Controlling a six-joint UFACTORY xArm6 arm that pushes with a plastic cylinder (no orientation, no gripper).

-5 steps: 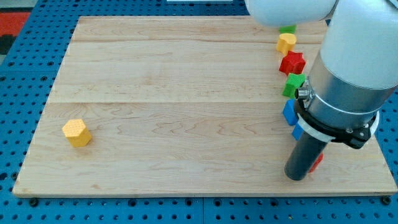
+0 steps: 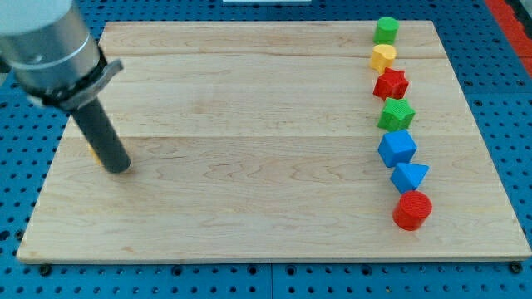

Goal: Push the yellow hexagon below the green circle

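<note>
The yellow hexagon (image 2: 93,154) is at the view's left, and only a thin yellow sliver of it shows behind my rod. My tip (image 2: 119,167) rests on the board just right of and below that sliver, against or very near the block. The green circle (image 2: 386,31) stands at the view's top right, at the head of a column of blocks, far from the tip.
Below the green circle, a column runs down the right side: a yellow heart (image 2: 382,57), a red star (image 2: 391,84), a green star (image 2: 396,114), a blue cube (image 2: 397,148), a blue triangle (image 2: 409,176) and a red block (image 2: 412,209). The wooden board (image 2: 249,124) lies on blue pegboard.
The arm has swung from the board's lower right to its left side. The yellow hexagon, in plain view before, is now almost hidden behind the rod and sits slightly higher.
</note>
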